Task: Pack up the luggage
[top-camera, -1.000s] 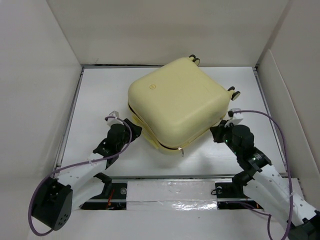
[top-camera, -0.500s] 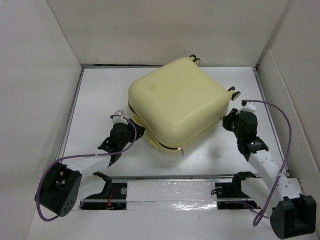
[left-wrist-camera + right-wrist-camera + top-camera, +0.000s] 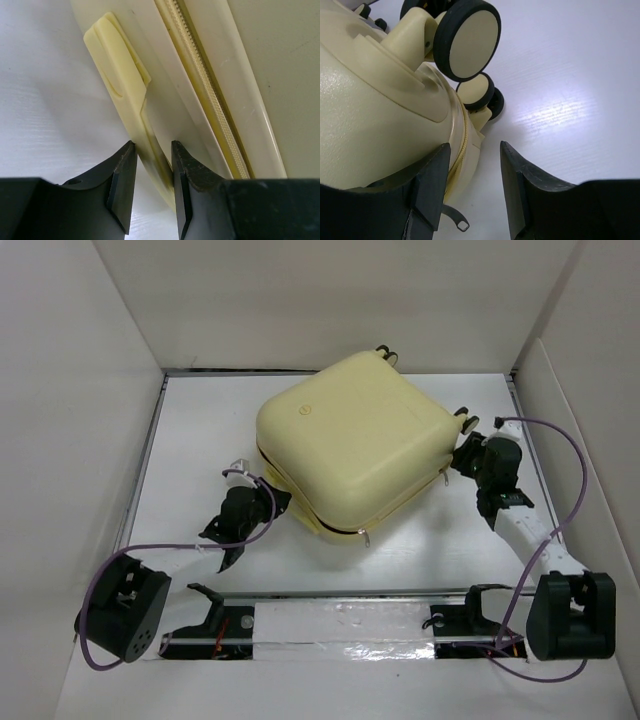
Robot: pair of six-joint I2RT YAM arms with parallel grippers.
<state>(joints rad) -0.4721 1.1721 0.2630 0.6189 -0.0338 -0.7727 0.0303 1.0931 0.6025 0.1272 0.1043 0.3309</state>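
Note:
The luggage (image 3: 350,450) is a pale-yellow hard-shell suitcase lying shut and flat mid-table, wheels (image 3: 467,420) toward the far right. My left gripper (image 3: 268,502) is at its left side. In the left wrist view the side handle (image 3: 120,75) runs down between the narrowly open jaws of that gripper (image 3: 153,150), close to the right finger, with a slit of table showing by the left one. My right gripper (image 3: 462,458) is at the right side, just below the wheels (image 3: 470,42). It (image 3: 474,150) stands open over bare table, its left finger against the zip seam (image 3: 462,145).
A metal zip pull (image 3: 457,220) hangs by my right gripper's left finger; another (image 3: 366,540) dangles at the suitcase's near corner. White walls (image 3: 90,440) enclose the table on three sides. A taped rail (image 3: 340,625) runs along the near edge. Purple cables (image 3: 560,440) loop off both arms.
My right arm has swung from the suitcase's near right corner up its right side toward the wheels, and its jaws have opened. My left gripper's jaws have narrowed around the handle.

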